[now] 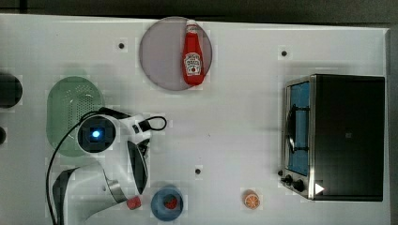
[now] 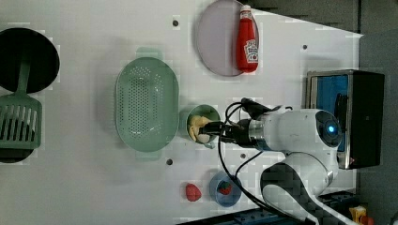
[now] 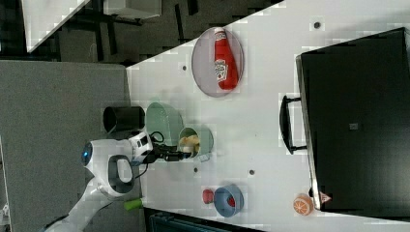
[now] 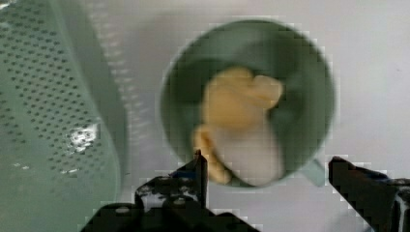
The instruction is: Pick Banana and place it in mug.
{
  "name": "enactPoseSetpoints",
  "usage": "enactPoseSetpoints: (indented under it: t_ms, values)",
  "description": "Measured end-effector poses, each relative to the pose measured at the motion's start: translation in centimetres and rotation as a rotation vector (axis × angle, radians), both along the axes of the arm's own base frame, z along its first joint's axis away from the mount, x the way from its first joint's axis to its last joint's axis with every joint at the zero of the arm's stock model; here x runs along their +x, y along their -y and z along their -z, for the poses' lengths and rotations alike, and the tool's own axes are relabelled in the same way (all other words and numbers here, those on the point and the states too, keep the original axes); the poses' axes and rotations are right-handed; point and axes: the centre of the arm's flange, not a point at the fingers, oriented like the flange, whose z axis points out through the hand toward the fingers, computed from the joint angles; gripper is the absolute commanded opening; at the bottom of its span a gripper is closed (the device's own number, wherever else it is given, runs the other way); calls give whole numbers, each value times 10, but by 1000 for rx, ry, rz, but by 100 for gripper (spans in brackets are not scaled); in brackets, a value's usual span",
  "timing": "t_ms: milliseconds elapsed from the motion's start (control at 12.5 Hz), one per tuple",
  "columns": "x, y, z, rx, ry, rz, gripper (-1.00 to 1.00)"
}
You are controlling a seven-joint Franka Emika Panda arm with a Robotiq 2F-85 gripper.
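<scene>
Banana (image 4: 240, 126) sits inside the mug (image 4: 304, 72), my gripper (image 4: 268, 166) spread wide above it (nothing held); if I lift crookedly, a finger (image 4: 200, 169) could clip the rim and tip it

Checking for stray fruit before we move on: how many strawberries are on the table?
2. One strawberry lies on the table beside the blue cup, on the left view's left of it; the other strawberry sits inside that cup.
</scene>
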Motion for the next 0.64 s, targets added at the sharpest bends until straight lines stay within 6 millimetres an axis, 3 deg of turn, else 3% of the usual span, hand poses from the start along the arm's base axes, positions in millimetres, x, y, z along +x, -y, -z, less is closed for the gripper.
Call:
enactPoseSetpoints:
  t_ms: [240,480,640]
  values:
    - [11,10,-14,9,61,41,100]
    - [19,4,-34,4,103,17,100]
    - [14,20,-62,-51,33,34,100]
